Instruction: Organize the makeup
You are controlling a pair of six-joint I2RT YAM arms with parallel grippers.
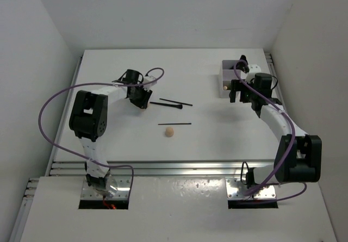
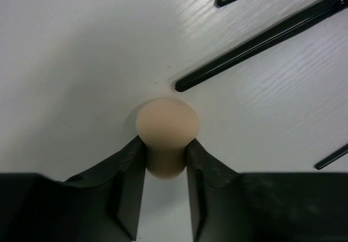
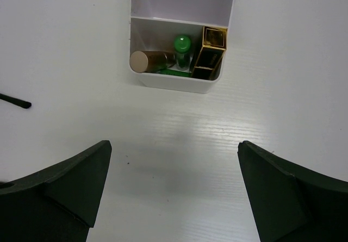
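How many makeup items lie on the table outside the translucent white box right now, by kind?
Peach egg-shaped sponge: 2 (one loose, one clamped in the left gripper)
Thin black pencil-like stick: 2
Thicker black makeup brush: 1
Total: 5

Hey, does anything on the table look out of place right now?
A peach sponge and thin black pencils lie scattered mid-table, away from the box holding the copper tube and lipstick. Nothing looks spilled or damaged.
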